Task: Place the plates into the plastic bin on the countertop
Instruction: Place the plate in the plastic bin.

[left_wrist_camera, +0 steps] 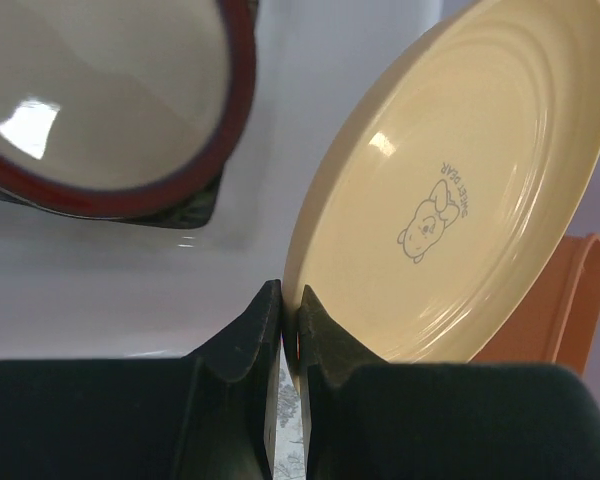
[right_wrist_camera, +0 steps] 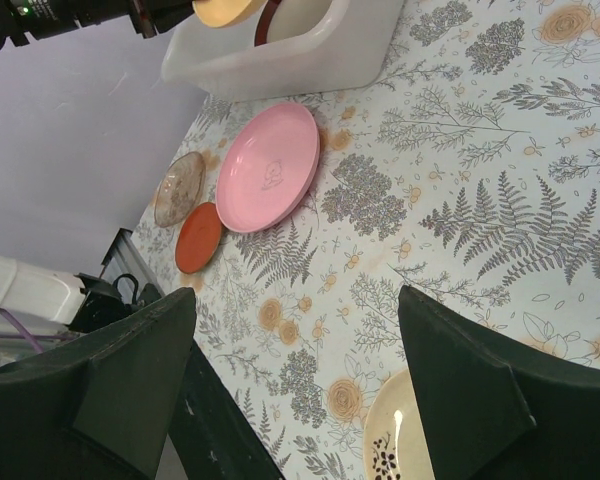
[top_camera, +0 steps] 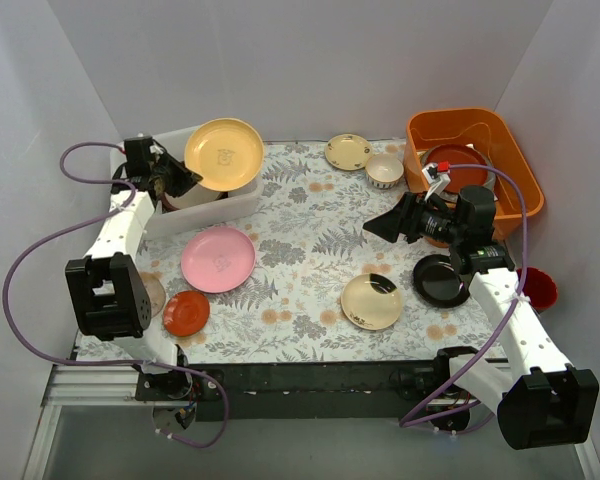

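**Yellow plate pinched over the bin; right gripper free**

Your left gripper [top_camera: 176, 178] [left_wrist_camera: 290, 305] is clamped on the rim of the yellow plate [top_camera: 224, 154] [left_wrist_camera: 460, 190]. In the left wrist view the two fingers are nearly together, with only the plate's edge between them. The plate is tilted, its face with a small printed bear turned up toward the top camera. It hangs over the 2 o'clock corner of the plastic bin [top_camera: 205, 215] [right_wrist_camera: 300, 55]. You cannot tell whether it touches the bin's rim.

The bin stands at 10 o'clock on the countertop [top_camera: 310, 220]. Inside it, just beside the held plate, lies the dark-rimmed cream plate [left_wrist_camera: 100, 100].

At 6 o'clock of the bin, flat on the cloth, lies the pink plate [top_camera: 218, 259] [right_wrist_camera: 268, 167]. The red-orange saucer [top_camera: 186, 312] [right_wrist_camera: 198, 238] is at its 7 o'clock, with a glass saucer [top_camera: 152, 295] [right_wrist_camera: 179, 188] partly hidden behind the left arm.

Your right gripper [top_camera: 383, 224] [right_wrist_camera: 298, 295] hovers at 3 o'clock of the table's centre, its fingers spread wide and holding nothing. It points toward the left side. A cream plate [top_camera: 371, 301] [right_wrist_camera: 395, 445] with a dark mark lies at 6 o'clock of it. A black plate [top_camera: 441, 280] sits at 4 o'clock, partly under the right arm.

At 12 o'clock of the table you have a small cream plate [top_camera: 349, 152], with a small bowl [top_camera: 384, 170] just beside it at 4 o'clock. The orange tub [top_camera: 470, 125] [left_wrist_camera: 560, 310] stands at 2 o'clock.
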{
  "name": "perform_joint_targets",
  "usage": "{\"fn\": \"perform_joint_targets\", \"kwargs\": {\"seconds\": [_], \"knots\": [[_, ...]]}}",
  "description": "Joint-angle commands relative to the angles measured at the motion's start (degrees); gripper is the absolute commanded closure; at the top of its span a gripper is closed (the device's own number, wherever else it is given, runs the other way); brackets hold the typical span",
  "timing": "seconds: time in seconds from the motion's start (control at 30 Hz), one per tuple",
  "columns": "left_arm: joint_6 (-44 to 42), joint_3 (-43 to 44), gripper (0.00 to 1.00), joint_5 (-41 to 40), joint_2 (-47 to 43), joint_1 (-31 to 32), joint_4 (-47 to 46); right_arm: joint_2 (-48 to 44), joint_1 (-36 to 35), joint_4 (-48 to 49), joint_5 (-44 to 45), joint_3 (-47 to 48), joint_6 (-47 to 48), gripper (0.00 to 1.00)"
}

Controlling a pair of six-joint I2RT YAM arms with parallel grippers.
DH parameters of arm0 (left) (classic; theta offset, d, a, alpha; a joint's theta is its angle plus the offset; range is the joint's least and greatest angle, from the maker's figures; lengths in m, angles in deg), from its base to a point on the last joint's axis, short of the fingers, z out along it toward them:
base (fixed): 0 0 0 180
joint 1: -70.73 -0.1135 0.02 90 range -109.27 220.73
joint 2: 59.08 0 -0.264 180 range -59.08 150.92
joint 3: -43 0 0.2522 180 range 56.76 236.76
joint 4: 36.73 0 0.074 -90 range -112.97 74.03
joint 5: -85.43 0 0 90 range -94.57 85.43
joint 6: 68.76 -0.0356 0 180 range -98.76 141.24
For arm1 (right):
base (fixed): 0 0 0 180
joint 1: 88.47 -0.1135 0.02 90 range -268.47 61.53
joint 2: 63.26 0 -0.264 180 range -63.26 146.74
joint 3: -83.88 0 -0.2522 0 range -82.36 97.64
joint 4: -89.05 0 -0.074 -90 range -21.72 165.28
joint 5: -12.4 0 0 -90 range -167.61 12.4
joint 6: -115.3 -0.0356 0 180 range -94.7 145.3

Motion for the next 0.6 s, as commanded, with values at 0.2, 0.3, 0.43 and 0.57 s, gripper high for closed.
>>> {"fn": "perform_joint_targets", "kwargs": {"seconds": [0.2, 0.3, 0.43, 0.57], "knots": [[-2.4, -2.9, 1.00, 5.5, -4.7, -10.1, -1.1, -0.4, 0.3, 2.0, -1.3, -0.8, -0.3, 0.11], [-3.0, -3.9, 1.00, 6.4, -4.2, -12.0, -1.2, -0.6, 0.2, 1.7, -1.1, -0.8, -0.1, 0.11], [-3.5, -4.4, 1.00, 6.8, -3.4, -14.2, -1.7, -0.5, 0.2, 1.7, -1.1, -1.0, 0.0, 0.11], [-3.7, -3.8, 1.00, 7.6, -1.8, -16.1, -2.1, -0.6, 0.2, 1.7, -1.1, -1.2, 0.1, 0.11]]}}
